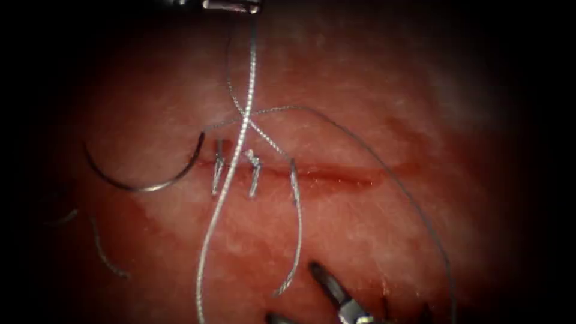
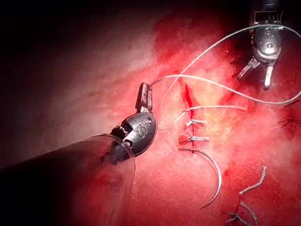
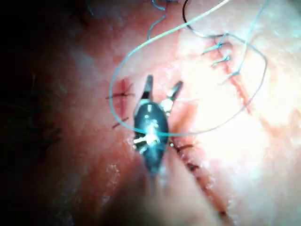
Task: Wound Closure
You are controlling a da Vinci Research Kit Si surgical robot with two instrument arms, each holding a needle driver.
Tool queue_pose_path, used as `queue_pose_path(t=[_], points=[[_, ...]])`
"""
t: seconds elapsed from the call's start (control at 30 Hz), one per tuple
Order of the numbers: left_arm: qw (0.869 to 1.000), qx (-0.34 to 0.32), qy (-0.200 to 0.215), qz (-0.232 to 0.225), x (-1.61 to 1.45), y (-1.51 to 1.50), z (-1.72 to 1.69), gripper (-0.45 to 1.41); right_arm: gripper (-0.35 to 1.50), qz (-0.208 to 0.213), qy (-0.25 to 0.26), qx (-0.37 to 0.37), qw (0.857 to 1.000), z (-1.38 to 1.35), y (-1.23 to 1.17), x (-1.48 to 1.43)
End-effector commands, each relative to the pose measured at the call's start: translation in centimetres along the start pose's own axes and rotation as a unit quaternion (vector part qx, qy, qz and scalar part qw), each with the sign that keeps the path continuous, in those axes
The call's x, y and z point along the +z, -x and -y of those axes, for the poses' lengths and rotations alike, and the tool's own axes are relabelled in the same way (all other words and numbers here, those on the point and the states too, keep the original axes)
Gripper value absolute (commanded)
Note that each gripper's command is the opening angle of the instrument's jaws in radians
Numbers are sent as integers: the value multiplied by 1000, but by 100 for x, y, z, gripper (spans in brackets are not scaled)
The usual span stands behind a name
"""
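Observation:
The cut point(image 1: 342, 174) runs across the tissue point(image 1: 372, 240), with three stitches point(image 1: 255, 174) at its left end. The curved needle point(image 1: 150, 183) lies on the tissue left of the stitches, held by neither tool; its swaged end sits beside the leftmost stitch. My left tool point(image 1: 255, 8) is shut on the thread point(image 1: 247, 90), which runs from it down across the stitches. In the left wrist view the left tool point(image 2: 144, 89) clamps the thread point(image 2: 211, 84), and the needle point(image 2: 214, 176) lies past the stitches. My right tool point(image 1: 291, 289) stands open below the cut, holding nothing. The right wrist view shows its jaws point(image 3: 164, 82) spread apart.
A long loop of thread point(image 1: 420, 210) arcs over the right side of the cut. A free thread end point(image 1: 288, 276) hangs from the third stitch toward the right tool. Cut ends of thread point(image 1: 108, 255) lie at the lower left. Red fluid lines the cut.

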Motion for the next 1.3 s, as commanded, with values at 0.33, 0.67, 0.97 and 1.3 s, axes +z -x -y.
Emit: queue_pose_path(t=[0.33, 0.67, 0.97, 1.3], points=[[996, -30, 3, -88, 3, -40, -58, -45, -8, 22, -77, -8, 997, -58, -16, 48], [993, -35, 26, -113, 23, -55, -112, -45, -35, 52, -131, -13, 990, -114, -16, 141], [992, -27, 34, -118, 38, -60, -148, -45, -35, 51, -126, -15, 991, -120, -13, 178], [994, -38, 17, -102, 42, -56, -178, -45, -35, -44, -89, 41, 994, -147, -10, 177]])
